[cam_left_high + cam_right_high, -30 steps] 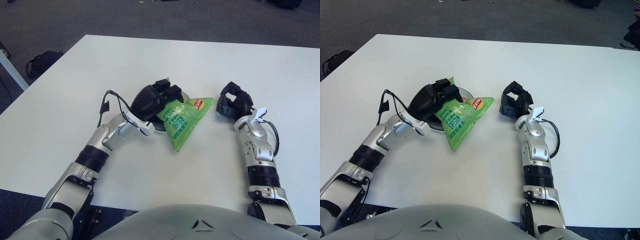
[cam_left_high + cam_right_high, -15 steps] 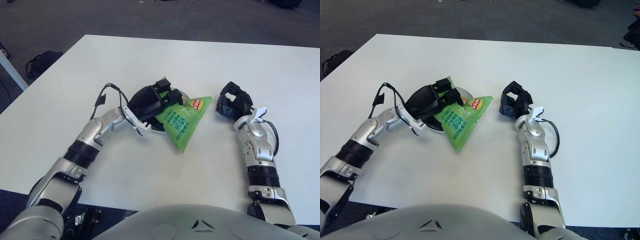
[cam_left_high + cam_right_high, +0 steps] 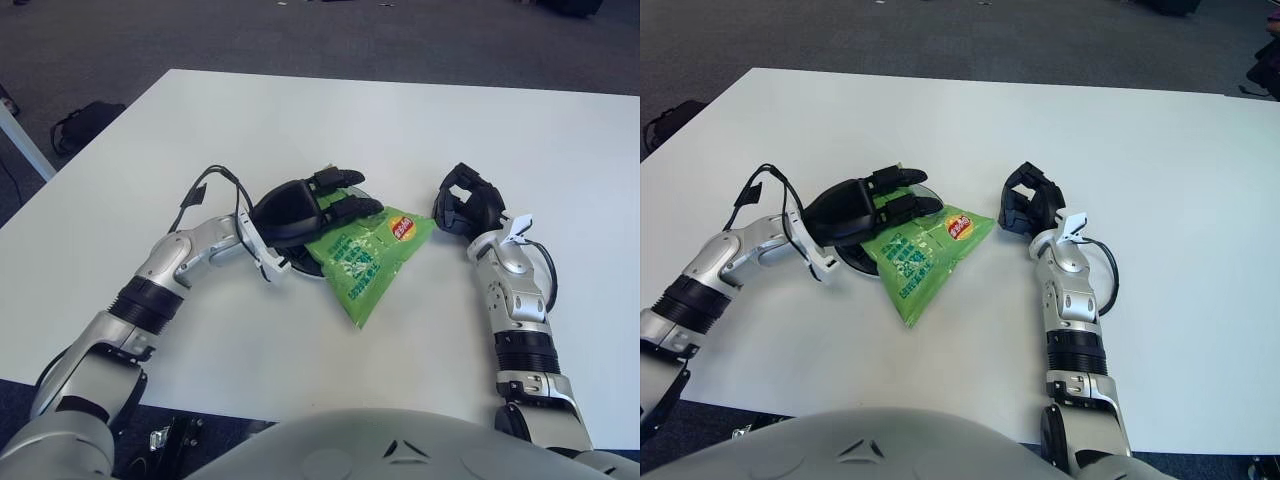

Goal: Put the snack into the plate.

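A green snack bag [image 3: 365, 258] lies flat on the white table. Its upper left end reaches onto a small grey plate [image 3: 852, 263], and most of the bag rests on the table right of it. My left hand [image 3: 345, 195] hovers over the plate with its fingers stretched out flat across the bag's top edge, holding nothing. The hand hides most of the plate. My right hand [image 3: 465, 205] shows to the right of the bag, apart from it, fingers loosely bent and empty.
The white table [image 3: 400, 120] stretches far beyond the plate, with its front edge close to my body. A dark bag [image 3: 85, 122] lies on the grey carpet off the table's left side.
My left hand has uncurled its fingers and let go of the snack bag. The bag has dropped flatter and shifted slightly right and toward me. The right hand has not moved.
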Controlling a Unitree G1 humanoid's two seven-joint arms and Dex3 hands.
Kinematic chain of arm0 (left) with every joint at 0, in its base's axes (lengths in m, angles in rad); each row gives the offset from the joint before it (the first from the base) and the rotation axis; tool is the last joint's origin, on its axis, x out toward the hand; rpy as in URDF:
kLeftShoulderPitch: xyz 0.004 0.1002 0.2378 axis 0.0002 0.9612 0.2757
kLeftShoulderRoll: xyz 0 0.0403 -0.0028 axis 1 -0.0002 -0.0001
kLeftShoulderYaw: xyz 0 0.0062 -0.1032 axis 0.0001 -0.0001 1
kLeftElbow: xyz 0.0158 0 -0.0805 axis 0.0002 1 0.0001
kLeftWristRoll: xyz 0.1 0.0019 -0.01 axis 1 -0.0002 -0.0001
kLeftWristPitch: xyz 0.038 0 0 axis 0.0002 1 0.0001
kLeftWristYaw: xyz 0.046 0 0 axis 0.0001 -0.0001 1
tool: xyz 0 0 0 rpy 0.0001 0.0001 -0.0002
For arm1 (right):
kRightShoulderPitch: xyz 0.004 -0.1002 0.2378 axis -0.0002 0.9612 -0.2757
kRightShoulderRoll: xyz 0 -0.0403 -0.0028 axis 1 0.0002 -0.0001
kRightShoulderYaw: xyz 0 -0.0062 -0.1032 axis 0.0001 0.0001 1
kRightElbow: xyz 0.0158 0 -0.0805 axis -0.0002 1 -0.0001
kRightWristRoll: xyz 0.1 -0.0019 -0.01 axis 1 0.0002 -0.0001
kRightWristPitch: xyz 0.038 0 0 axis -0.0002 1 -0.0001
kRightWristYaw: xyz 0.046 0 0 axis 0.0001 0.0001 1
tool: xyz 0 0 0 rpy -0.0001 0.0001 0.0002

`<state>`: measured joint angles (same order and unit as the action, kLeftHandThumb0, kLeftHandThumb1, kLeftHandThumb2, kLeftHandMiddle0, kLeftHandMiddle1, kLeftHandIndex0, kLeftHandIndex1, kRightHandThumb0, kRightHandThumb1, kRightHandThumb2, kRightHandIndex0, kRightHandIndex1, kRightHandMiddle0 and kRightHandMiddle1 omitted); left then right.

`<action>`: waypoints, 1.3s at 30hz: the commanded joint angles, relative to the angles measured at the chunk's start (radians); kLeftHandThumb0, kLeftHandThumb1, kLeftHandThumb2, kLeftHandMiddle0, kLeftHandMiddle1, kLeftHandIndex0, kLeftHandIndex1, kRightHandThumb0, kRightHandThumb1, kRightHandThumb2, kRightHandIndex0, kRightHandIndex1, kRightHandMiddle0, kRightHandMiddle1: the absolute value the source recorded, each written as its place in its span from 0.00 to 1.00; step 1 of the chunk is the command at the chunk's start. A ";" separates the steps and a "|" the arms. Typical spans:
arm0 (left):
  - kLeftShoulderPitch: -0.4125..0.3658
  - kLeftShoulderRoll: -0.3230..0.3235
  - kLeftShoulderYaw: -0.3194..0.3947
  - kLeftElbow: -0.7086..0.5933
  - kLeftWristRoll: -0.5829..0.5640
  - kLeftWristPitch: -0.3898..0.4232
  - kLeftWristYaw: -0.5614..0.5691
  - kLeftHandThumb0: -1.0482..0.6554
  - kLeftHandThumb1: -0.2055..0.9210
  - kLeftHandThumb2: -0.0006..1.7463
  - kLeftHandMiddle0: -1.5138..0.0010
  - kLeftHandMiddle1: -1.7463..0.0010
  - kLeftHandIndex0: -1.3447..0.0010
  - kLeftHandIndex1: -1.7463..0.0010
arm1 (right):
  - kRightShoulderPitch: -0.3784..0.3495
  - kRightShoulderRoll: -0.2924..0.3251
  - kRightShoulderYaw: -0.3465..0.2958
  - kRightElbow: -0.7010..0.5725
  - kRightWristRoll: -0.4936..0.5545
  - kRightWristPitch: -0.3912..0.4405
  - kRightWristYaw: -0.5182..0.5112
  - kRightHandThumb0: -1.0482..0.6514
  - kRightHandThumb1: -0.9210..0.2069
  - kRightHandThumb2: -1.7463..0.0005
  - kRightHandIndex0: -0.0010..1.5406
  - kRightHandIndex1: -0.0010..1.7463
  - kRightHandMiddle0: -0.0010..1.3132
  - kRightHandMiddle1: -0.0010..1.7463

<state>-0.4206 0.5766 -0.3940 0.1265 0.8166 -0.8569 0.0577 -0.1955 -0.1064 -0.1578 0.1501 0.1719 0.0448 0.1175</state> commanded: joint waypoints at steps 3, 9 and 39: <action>-0.013 0.029 -0.004 0.003 -0.111 0.004 -0.127 0.00 1.00 0.39 1.00 1.00 1.00 0.99 | 0.059 0.006 0.004 0.047 -0.005 0.027 0.000 0.34 0.53 0.25 0.64 1.00 0.46 1.00; -0.018 0.056 -0.017 -0.032 -0.279 0.067 -0.341 0.00 1.00 0.35 1.00 1.00 1.00 1.00 | 0.060 0.003 0.007 0.043 -0.007 0.031 0.000 0.34 0.53 0.25 0.64 1.00 0.46 1.00; 0.020 -0.019 0.115 -0.071 -0.292 0.085 -0.307 0.00 1.00 0.26 1.00 1.00 1.00 1.00 | 0.067 -0.002 0.005 0.003 0.009 0.096 0.014 0.34 0.52 0.26 0.63 1.00 0.45 1.00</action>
<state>-0.4010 0.5640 -0.2988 0.0338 0.5057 -0.7541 -0.2860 -0.1862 -0.1100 -0.1533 0.1173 0.1713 0.0955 0.1240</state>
